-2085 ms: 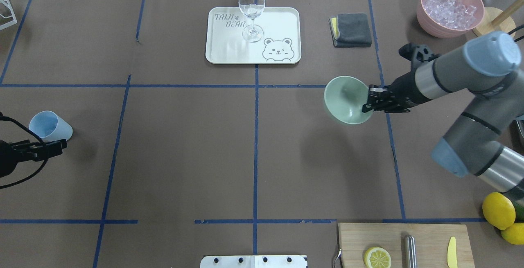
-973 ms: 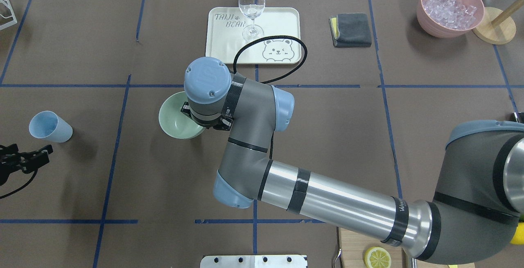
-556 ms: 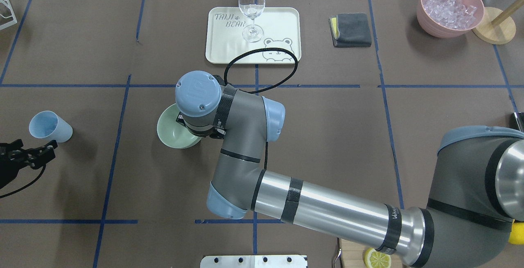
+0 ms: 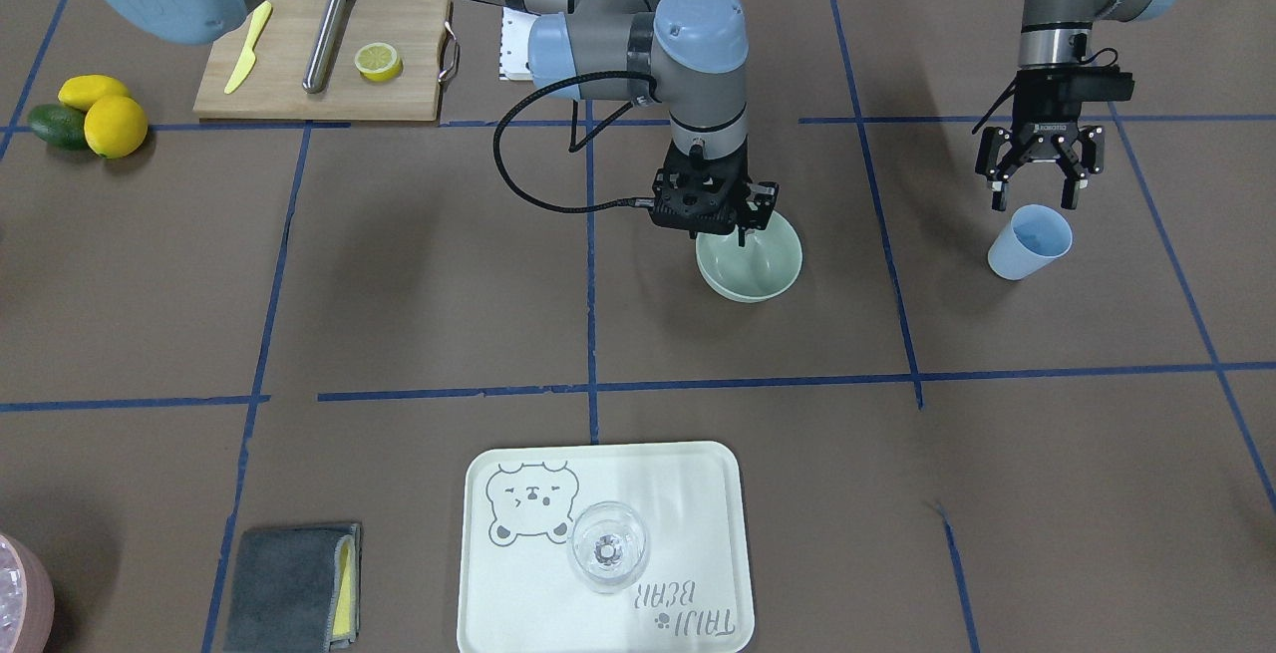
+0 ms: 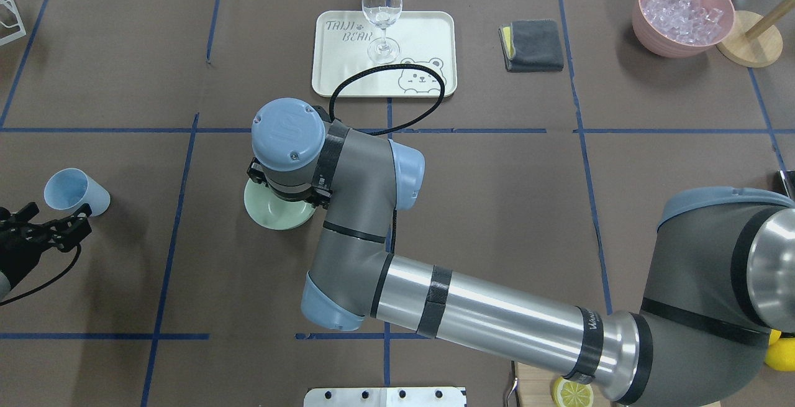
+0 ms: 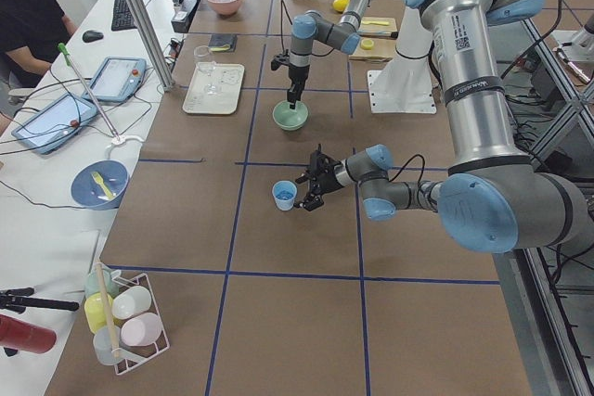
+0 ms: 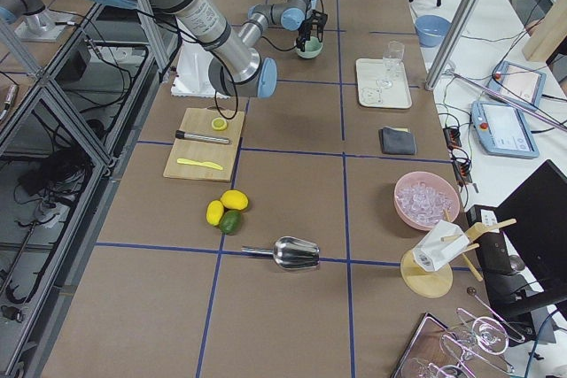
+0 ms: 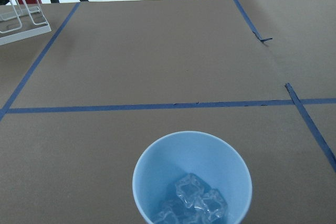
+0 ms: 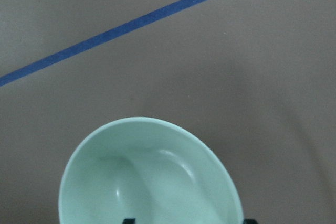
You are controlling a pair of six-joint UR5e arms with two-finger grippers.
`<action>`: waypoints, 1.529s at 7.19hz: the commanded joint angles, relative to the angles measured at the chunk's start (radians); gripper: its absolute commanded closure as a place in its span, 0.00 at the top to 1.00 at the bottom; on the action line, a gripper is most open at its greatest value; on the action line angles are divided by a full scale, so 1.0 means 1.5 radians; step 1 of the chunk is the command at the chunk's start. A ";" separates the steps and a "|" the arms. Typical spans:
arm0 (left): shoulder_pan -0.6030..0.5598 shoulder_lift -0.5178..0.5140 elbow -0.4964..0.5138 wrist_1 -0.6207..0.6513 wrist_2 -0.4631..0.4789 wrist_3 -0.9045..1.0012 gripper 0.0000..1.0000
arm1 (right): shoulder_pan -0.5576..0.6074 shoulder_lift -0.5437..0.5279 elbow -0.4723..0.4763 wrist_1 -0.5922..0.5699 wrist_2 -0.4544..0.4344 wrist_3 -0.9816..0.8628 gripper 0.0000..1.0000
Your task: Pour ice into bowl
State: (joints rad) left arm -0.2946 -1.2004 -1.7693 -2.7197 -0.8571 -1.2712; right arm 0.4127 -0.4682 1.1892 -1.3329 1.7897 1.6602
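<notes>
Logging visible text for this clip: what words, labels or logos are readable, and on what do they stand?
"TAIJI BEAR": on the white tray, beside a bear drawing.
Lettering on the right arm: too small to read.
Sticker on the left arm: too small to read.

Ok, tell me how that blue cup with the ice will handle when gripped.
The blue cup looks thin and light, so a hard squeeze may flex it. Its base is narrower than its mouth, so a sideways nudge from the left tool could tip it. The few ice cubes inside will likely slide once tilted.
</notes>
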 commanded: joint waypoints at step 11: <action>0.007 -0.106 0.134 -0.003 0.089 0.002 0.98 | 0.111 -0.030 0.097 -0.178 0.040 -0.149 1.00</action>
State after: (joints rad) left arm -0.2829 -1.3632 -1.5689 -2.7238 -0.7243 -1.2687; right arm 0.5575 -0.5006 1.3158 -1.5991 1.8276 1.4454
